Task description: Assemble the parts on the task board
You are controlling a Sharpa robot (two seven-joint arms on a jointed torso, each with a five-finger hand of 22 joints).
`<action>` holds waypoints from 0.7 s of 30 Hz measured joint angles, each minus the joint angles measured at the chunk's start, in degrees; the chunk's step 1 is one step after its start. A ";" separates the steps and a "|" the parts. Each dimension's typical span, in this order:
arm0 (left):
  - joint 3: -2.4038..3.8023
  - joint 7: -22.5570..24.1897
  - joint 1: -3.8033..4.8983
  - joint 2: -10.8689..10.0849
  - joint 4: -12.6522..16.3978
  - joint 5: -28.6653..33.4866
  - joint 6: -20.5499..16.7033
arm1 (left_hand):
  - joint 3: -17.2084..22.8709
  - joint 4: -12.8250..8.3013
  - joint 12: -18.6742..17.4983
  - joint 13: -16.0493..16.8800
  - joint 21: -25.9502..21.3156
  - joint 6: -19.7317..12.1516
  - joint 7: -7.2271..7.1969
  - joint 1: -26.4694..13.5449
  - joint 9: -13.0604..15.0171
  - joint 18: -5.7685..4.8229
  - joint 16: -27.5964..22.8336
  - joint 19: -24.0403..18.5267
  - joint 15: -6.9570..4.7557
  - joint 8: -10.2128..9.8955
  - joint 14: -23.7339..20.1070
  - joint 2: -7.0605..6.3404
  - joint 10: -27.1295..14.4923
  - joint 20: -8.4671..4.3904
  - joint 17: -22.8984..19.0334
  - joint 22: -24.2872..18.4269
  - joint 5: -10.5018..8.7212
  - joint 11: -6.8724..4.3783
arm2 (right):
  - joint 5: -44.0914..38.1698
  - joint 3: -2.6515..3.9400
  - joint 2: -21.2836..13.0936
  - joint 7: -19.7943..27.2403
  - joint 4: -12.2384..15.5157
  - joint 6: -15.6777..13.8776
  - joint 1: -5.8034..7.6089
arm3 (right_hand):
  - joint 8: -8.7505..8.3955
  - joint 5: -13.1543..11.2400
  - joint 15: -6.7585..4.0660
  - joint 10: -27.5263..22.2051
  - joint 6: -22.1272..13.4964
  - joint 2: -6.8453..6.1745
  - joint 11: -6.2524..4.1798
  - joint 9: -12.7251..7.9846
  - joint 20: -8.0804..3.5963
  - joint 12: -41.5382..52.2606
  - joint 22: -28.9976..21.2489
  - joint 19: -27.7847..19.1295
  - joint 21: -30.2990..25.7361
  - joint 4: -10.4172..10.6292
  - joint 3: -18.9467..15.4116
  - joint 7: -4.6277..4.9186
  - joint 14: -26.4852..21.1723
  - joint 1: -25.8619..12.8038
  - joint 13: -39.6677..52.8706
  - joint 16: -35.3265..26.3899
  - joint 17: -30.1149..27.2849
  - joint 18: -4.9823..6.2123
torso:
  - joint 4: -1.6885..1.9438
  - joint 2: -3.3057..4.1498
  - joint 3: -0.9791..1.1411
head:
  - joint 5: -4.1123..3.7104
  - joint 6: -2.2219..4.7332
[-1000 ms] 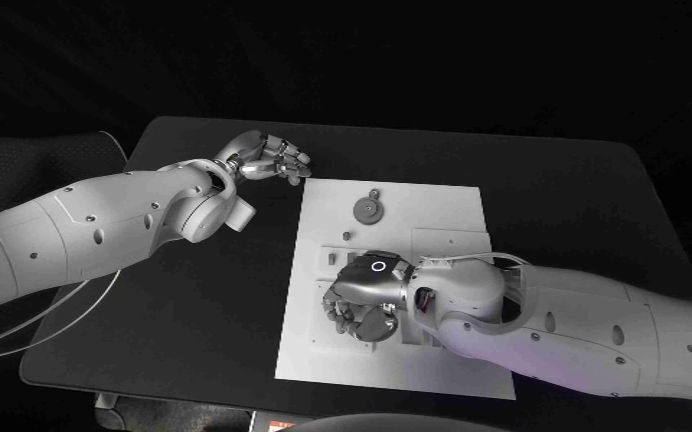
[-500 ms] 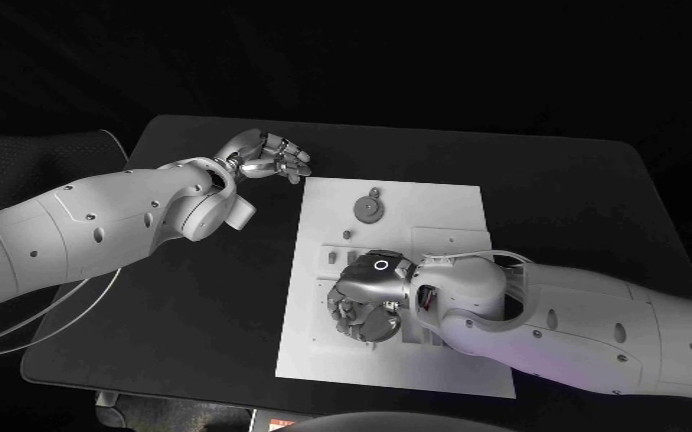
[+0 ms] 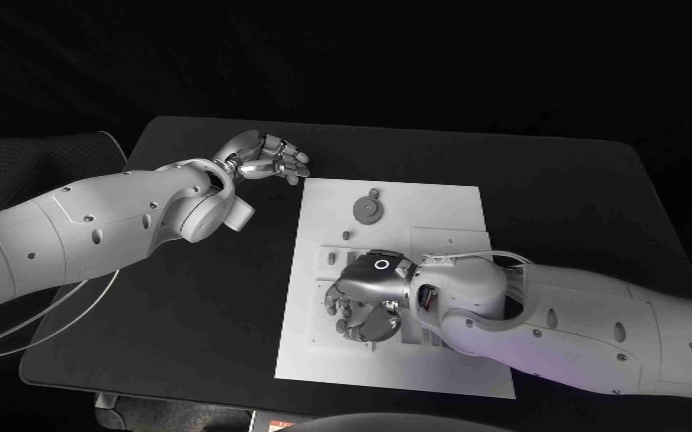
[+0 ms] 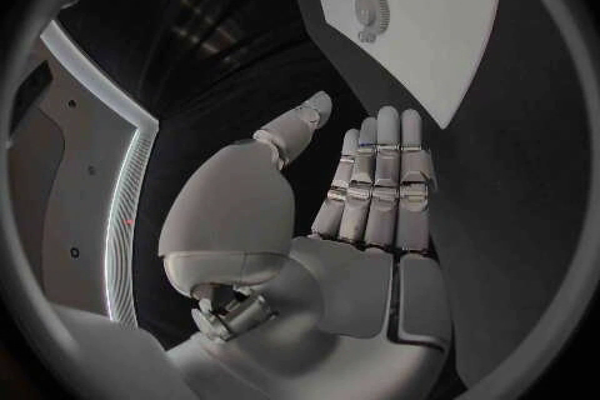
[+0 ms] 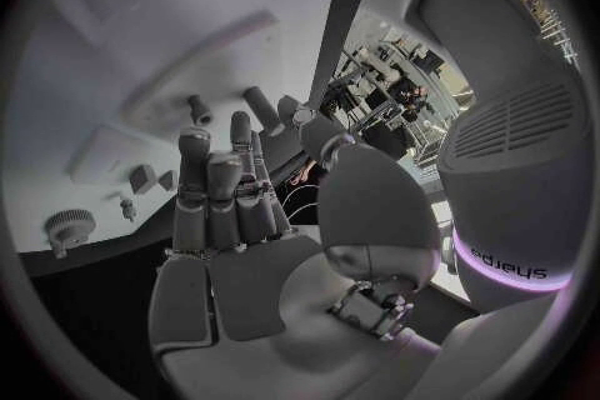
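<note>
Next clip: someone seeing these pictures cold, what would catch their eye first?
First, the white rectangular task board in the middle of the black table, with the right hand hanging low over its near half. Next, the round grey toothed gear lying alone near the board's far edge. Last, the left hand, off the board over the table beyond its far left corner, fingers straight and side by side, holding nothing.

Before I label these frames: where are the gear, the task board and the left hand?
gear point(image 3: 371, 211): head view, its round face.
task board point(image 3: 433, 202): head view, bare far part.
left hand point(image 3: 268, 158): head view, its middle.
</note>
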 measured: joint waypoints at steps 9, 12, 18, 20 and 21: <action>0.01 -0.01 0.00 -0.12 -0.02 0.00 0.00 | 0.00 0.00 0.00 -0.05 0.00 0.00 0.00 0.00 0.00 -0.01 0.00 0.00 0.00 0.00 0.00 0.00 0.00 0.00 0.05 -0.01 0.00 0.00 | 0.86 0.05 -2.06 0.13 1.49 -2.13 0.22 | 0.00 0.00 0.22 -0.01 0.00 -0.23 0.00 0.00 0.01 0.00 0.00 0.00 0.00 0.00 0.00 0.00 0.21 0.23 0.00 0.00 0.14 0.01 | 0.04 0.00 0.00 | -0.07 0.15; 0.01 -0.02 0.00 -0.20 -0.05 0.00 0.00 | 0.00 0.00 0.00 -0.05 0.00 0.00 0.00 0.00 0.00 -0.01 0.00 0.00 0.00 0.00 0.00 0.00 0.00 0.00 0.05 -0.01 0.00 0.00 | 1.52 0.40 -3.55 0.23 2.41 -2.69 1.01 | 0.00 0.00 0.22 -0.01 0.00 -0.23 0.00 0.00 0.01 0.00 -0.01 -0.01 0.00 0.00 0.00 0.00 0.21 0.23 0.00 0.00 0.14 0.01 | 0.04 0.00 0.00 | -0.10 0.23; -0.01 -0.02 0.00 -0.29 -0.24 0.00 0.01 | 0.00 0.00 0.00 -0.05 -0.22 0.00 0.00 0.00 0.00 -0.01 0.00 0.00 0.00 0.00 0.00 0.00 0.00 0.00 0.11 -0.01 0.00 0.00 | 6.09 4.33 -8.00 0.26 4.58 -4.40 3.64 | 0.00 0.00 0.21 -0.02 -0.36 0.04 -0.01 0.01 0.03 0.00 -0.01 -0.02 0.00 0.99 -0.18 0.45 0.21 -0.03 -0.06 0.00 0.13 0.00 | -0.02 -0.03 0.00 | -0.40 0.54; -0.01 -0.02 0.00 -0.29 -0.28 0.00 0.01 | 0.00 0.00 0.00 -0.05 -0.22 0.00 0.00 0.00 0.00 -0.02 0.00 0.00 0.00 0.00 0.00 0.00 0.00 0.00 0.14 0.03 0.00 0.00 | 9.14 4.84 -9.63 0.06 5.05 -4.89 4.62 | 0.00 0.00 0.44 -0.02 -0.18 0.65 -0.01 -0.07 0.10 0.00 -0.01 -0.09 0.00 1.90 -0.22 0.69 0.44 -0.65 -0.06 0.00 0.19 0.00 | -0.03 -0.05 -0.04 | -0.60 0.75; -0.01 -0.02 0.00 -0.27 -0.32 0.00 0.01 | 0.00 0.00 0.00 -0.05 -0.22 0.00 0.00 0.00 -0.04 -0.01 0.00 0.00 0.00 0.00 0.00 0.00 0.00 0.00 0.17 0.05 0.00 0.00 | 10.55 4.91 -10.48 -0.05 5.16 -5.06 5.17 | 0.00 0.00 0.40 0.02 -0.02 1.25 -0.04 -0.09 -0.01 0.00 -0.01 0.03 0.00 2.79 -0.30 0.85 0.62 -1.25 -0.06 0.27 0.19 0.00 | -0.05 -0.06 -0.03 | -0.69 0.82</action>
